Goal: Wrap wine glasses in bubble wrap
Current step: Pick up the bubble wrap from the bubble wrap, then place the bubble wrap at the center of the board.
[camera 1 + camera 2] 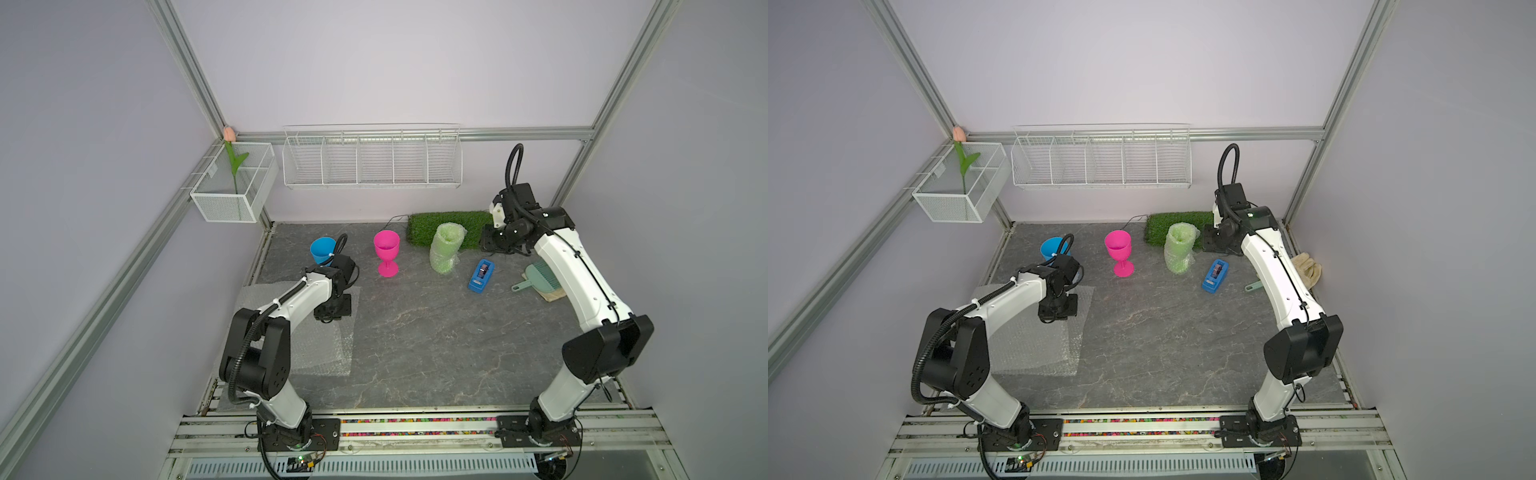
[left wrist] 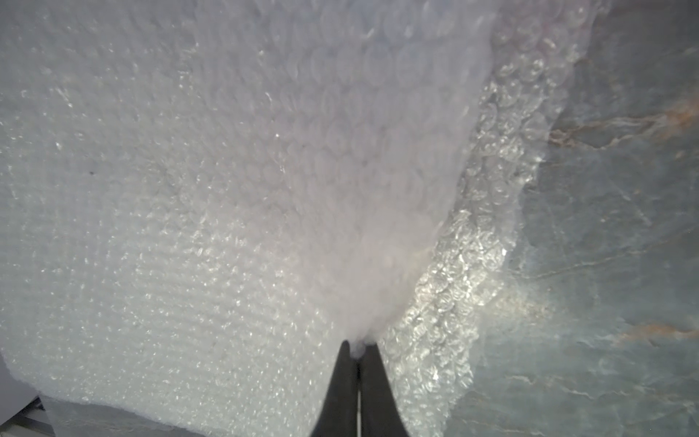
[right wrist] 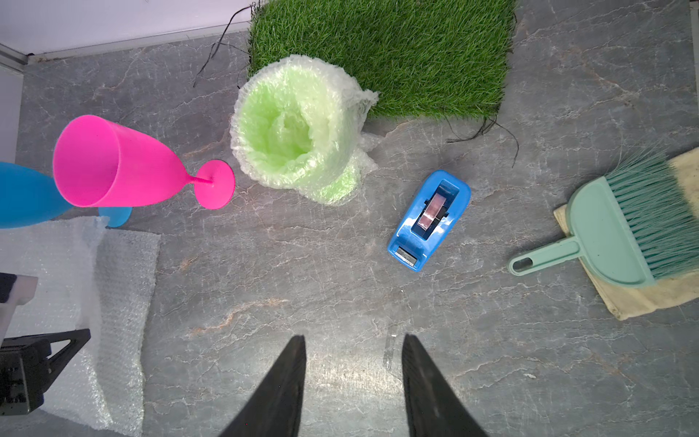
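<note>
Several bubble wrap sheets (image 1: 324,345) (image 1: 1038,345) lie stacked flat at the table's left. My left gripper (image 2: 358,346) points down onto them, shut on a pinched-up fold of the top bubble wrap sheet (image 2: 340,189). Behind that arm stands the blue wine glass (image 1: 322,249) (image 1: 1052,248), partly hidden by the wrist. The pink wine glass (image 1: 386,251) (image 3: 121,166) stands upright and bare at mid-back. Right of it, the lime green wine glass (image 1: 445,247) (image 3: 295,128) stands rolled in bubble wrap. My right gripper (image 3: 353,340) hangs open and empty, high at the back right.
A green grass mat (image 1: 449,228) lies against the back wall. A blue tape dispenser (image 1: 481,276), a mint dustpan with brush (image 1: 536,276) and a beige cloth (image 1: 1308,268) sit at the right. A wire rack (image 1: 372,160) and a mesh basket (image 1: 235,183) hang on the walls.
</note>
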Controlling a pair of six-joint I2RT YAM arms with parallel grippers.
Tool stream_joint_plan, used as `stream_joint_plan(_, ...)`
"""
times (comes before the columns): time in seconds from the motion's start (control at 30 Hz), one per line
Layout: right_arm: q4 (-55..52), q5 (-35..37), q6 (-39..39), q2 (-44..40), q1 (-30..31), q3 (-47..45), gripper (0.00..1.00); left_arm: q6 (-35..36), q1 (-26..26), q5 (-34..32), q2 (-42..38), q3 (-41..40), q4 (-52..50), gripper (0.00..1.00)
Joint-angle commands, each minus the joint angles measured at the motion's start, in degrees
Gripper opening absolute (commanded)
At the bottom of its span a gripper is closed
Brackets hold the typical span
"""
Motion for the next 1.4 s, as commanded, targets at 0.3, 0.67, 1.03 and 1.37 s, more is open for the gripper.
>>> stream_joint_plan(0.3,0.48,2.54,-1.31,-3.39,-0.8,-3.21,0.44,-1.26,-3.54,7.32,-9.09,12.89,-11.62,0.0)
stream_joint_plan(0.67,-0.1,4.89,-2.11,-5.45,-2.76,-4.35,0.44,-8.04,-20.29,21.17,-0.43,23.26,-2.79,0.0)
stream_joint_plan(1.03,1.09,4.39,-2.37,-7.61,-5.33,-7.51,0.44,-15.22,-32.46,28.88,19.62,36.81,8.54,0.0)
stream_joint_plan(1.37,2.67,3.09,-3.16,-8.13,-7.05,-10.45,0.44,-28.26,-36.15,32.68,29.77,41.25,22.55,0.05)
